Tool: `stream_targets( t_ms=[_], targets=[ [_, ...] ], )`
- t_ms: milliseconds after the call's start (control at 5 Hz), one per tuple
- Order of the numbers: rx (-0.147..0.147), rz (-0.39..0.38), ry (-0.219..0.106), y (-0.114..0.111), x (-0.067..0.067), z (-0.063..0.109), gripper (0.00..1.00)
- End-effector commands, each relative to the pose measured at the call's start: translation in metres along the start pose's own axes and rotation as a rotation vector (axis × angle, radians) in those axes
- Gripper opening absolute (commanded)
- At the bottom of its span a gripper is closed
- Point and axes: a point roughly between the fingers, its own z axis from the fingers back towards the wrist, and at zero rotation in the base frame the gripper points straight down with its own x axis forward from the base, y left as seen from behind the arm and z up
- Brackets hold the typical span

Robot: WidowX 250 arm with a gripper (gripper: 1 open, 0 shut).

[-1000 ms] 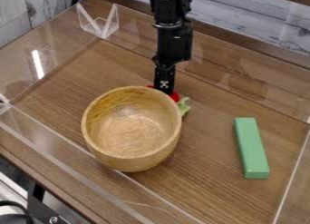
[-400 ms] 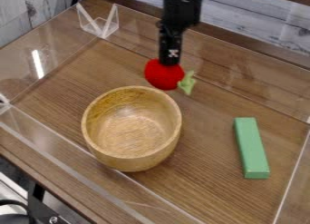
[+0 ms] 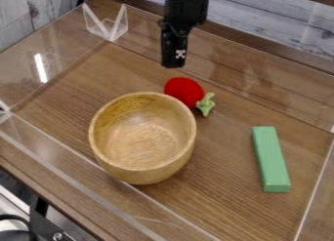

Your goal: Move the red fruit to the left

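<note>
The red fruit (image 3: 185, 90) is a small ball with a green leafy top pointing right. It lies on the wooden table just beyond the far right rim of the wooden bowl (image 3: 100, 128). My gripper (image 3: 174, 58) hangs pointing down above and slightly left of the fruit, with a clear gap between its fingertips and the fruit. Its fingers hold nothing and stand slightly apart.
A flat green rectangular block (image 3: 271, 157) lies at the right. Clear plastic walls (image 3: 39, 69) ring the table, and a clear folded stand (image 3: 104, 22) sits at the back left. Bare wood lies left of the bowl and behind it.
The gripper first lifted the red fruit from beside the bowl. The fruit has since left the fingers and sits lower, by the bowl's rim, while the gripper stays up and slightly further left.
</note>
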Motion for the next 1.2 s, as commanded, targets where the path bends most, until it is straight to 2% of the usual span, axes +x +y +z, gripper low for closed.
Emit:
stream_targets(
  t_ms=[0,200,600,800,1000],
  targets=[
    [0.048,-0.058,-0.020,-0.003,0.001,0.001,1.00],
    [0.047,-0.112,-0.009,-0.005,0.003,-0.014,1.00],
    [0.044,-0.175,0.005,-0.002,0.018,-0.037,1.00],
    [0.040,-0.196,0.011,0.001,0.022,-0.044,0.00],
    [0.042,-0.187,0.010,0.002,0.007,-0.035,0.00]
  ],
)
